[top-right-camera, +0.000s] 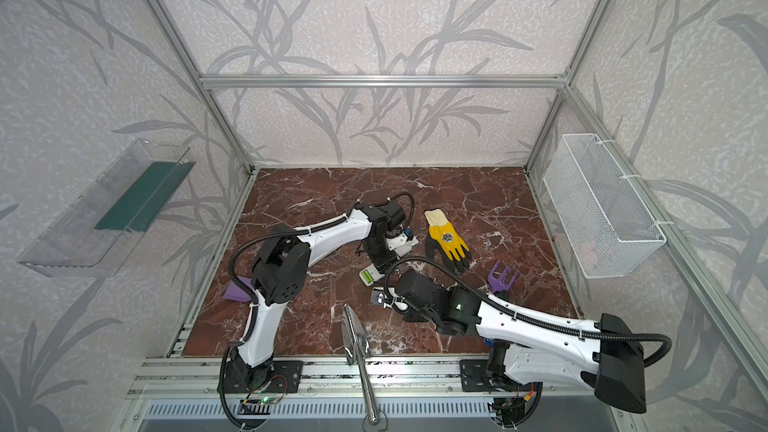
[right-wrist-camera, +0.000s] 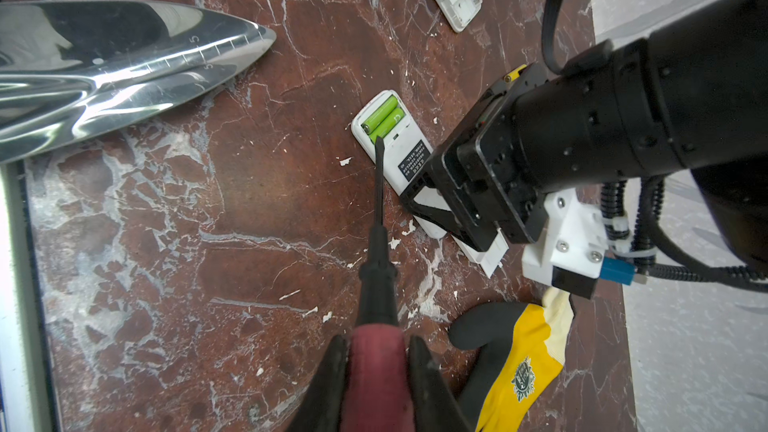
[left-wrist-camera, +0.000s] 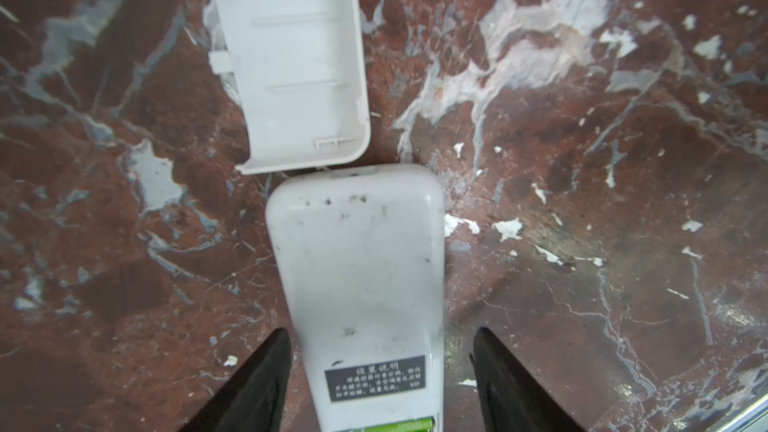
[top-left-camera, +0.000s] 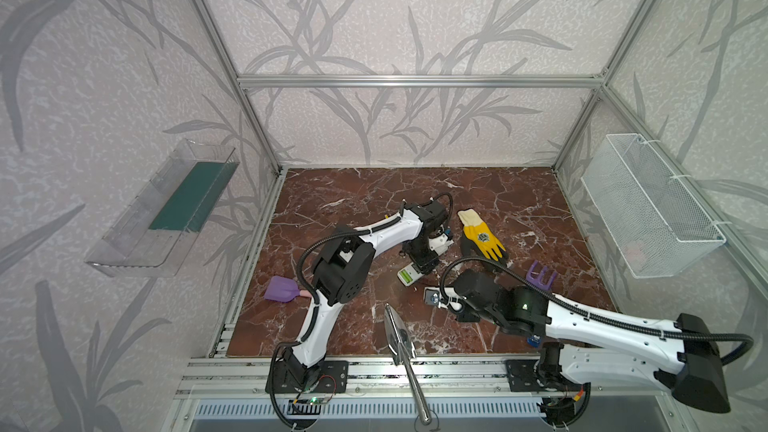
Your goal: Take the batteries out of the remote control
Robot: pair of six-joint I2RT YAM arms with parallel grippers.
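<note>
1. My left gripper [left-wrist-camera: 380,329] straddles the white plastic remote control [left-wrist-camera: 357,276] mid-table, jaws apart, with a gap showing on one side
2. Two bright green cylindrical batteries [right-wrist-camera: 384,118] lie side by side in the open compartment at the remote's near-left end
3. My right gripper [right-wrist-camera: 377,338] is clamped on the dark red-handled screwdriver [right-wrist-camera: 378,276]; its black tip meets the compartment's edge beside the batteries
4. The white battery cover [left-wrist-camera: 299,56] lies on the red-brown marble table [top-left-camera: 332,201], just beyond the remote's far end
</note>
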